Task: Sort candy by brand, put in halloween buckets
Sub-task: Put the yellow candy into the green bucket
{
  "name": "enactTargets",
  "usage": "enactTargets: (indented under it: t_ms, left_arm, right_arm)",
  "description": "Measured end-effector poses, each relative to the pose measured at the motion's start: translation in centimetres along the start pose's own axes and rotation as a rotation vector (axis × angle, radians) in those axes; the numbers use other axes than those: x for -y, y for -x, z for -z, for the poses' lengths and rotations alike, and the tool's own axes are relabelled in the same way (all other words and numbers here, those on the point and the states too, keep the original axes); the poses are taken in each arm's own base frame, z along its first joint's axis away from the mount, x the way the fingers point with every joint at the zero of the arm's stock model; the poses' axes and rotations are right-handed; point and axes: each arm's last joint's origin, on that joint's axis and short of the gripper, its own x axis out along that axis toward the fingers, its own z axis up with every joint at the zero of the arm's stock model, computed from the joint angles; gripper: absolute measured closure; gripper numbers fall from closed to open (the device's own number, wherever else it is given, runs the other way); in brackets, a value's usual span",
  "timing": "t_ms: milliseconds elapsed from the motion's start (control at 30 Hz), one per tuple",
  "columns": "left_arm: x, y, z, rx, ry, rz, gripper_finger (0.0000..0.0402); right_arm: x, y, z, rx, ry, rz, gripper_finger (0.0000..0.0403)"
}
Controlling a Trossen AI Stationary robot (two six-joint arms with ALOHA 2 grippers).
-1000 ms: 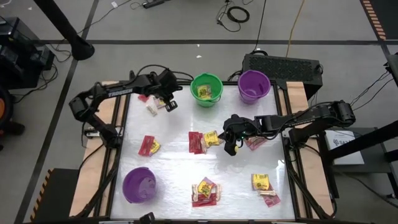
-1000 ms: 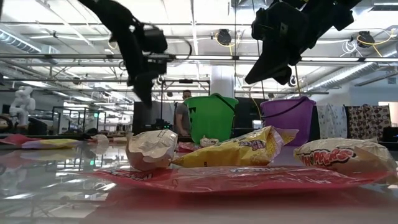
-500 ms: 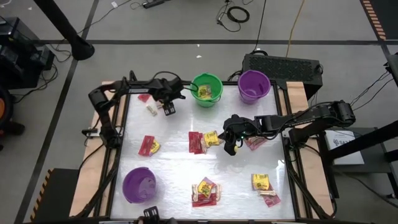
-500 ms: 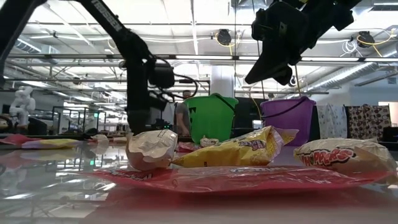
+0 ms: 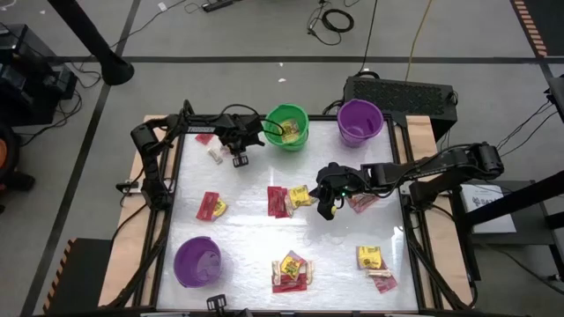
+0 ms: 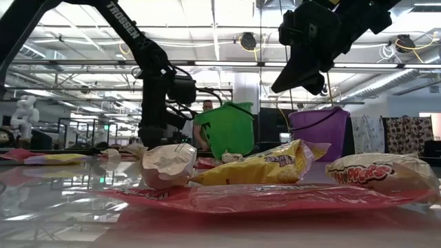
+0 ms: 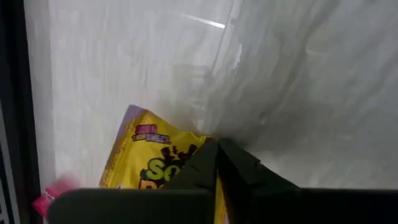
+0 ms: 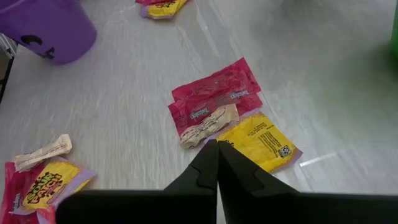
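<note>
My left gripper (image 5: 237,158) is shut and low over the table, just left of the green bucket (image 5: 287,126). In its wrist view the shut tips (image 7: 217,144) stand over the edge of a yellow packet (image 7: 146,168). The green bucket holds a yellow packet (image 5: 294,134) and looks tipped in the low view (image 6: 231,129), with my left arm's wrist close by its rim. My right gripper (image 5: 328,210) is shut and raised (image 6: 284,84) above red packets (image 8: 214,99) and a yellow packet (image 8: 258,142) at mid-table. Purple buckets stand at the far right (image 5: 359,121) and near left (image 5: 196,261). My left gripper comes down from above with shut fingers over the yellow packet's edge (image 7: 186,146). The fingers hide the spot, so I cannot tell whether they touch it.
Candy lies scattered: a tan piece (image 5: 214,156) and a red packet (image 5: 203,138) by my left gripper, a red-yellow pair (image 5: 210,207) at left, a pile (image 5: 291,271) at the near middle, a yellow packet (image 5: 370,257) and a tan piece (image 5: 381,282) near right. A person (image 6: 202,127) stands beyond the table.
My left arm has reached toward the green bucket, and its shut gripper has come down from above to table height, drifting a little toward the near edge. The green bucket has shifted slightly toward the table's left and tipped.
</note>
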Motion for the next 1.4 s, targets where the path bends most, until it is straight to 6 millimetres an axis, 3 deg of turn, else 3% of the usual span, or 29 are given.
enactTargets:
  t_ms: [200, 500, 700, 900, 967, 1100, 1233, 1400]
  left_arm:
    - [0.1, 1.6, 0.3, 0.035, -0.003, -0.01, 0.0398]
    - [-0.1, 8.4, 1.7, 0.237, 0.014, -0.063, 0.04]
    - [0.3, 13.1, 1.9, 0.555, 0.087, 0.07, 0.04]
    - [0.5, 16.3, -0.6, 0.95, 0.236, 0.169, 0.0401]
    - [0.5, 16.7, -2.1, 1.071, 0.309, 0.198, 0.0401]
    - [0.5, 15.4, -4.5, 1.173, 0.432, 0.338, 0.0401]
    - [0.3, 14.5, -6.8, 1.191, 0.444, 0.405, 0.0401]
    - [0.2, 13.3, -8.2, 1.149, 0.46, 0.399, 0.0376]
  right_arm:
    - [0.0, 0.0, 0.0, 0.0, 0.001, 0.001, 0.0403]
    - [0.0, 0.0, 0.0, 0.0, 0.002, 0.002, 0.0403]
    - [0.0, 0.0, 0.0, 0.001, 0.006, 0.002, 0.0403]
    - [0.0, 0.0, 0.0, 0.002, 0.027, 0.006, 0.0403]
    - [0.0, 0.0, 0.0, 0.003, 0.028, 0.006, 0.0403]
    - [0.0, 0.0, 0.0, 0.005, 0.023, 0.005, 0.0403]
    - [0.0, 0.0, -0.1, 0.009, 0.021, 0.003, 0.0403]
    - [-0.1, 0.0, 0.0, 0.007, 0.021, -0.002, 0.0403]
